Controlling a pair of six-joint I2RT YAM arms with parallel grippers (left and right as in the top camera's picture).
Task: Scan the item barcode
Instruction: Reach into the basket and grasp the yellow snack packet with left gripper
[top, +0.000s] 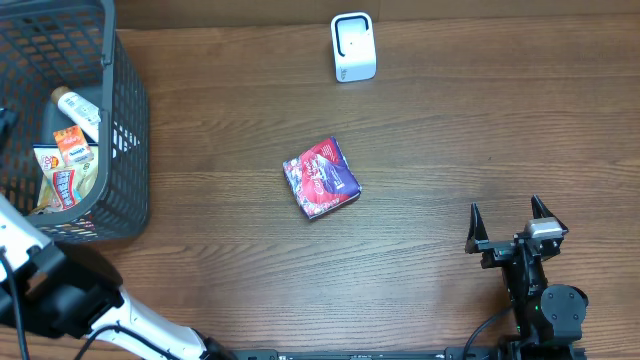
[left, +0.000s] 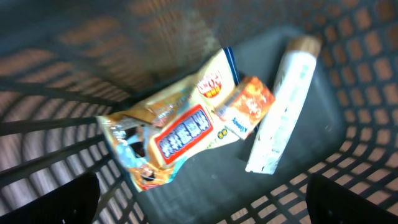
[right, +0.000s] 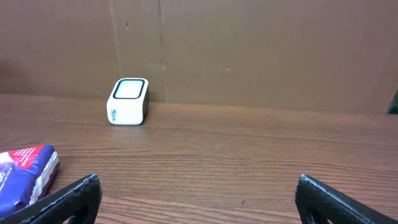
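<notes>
Hovering left gripper (left: 202, 202) wide open, empty, in basket (left: 62, 93); we'd centre on snack pkt (left: 174, 140); right gripper (top: 505, 208) open, empty.

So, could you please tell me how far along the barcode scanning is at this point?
Nothing looks done: the red and purple snack packet lies on the table, away from the white box scanner. In hand: the left gripper hangs open over the yellow snack packet in the dark mesh basket, holding nothing. Left: grasp an item and present it to the scanner.
</notes>
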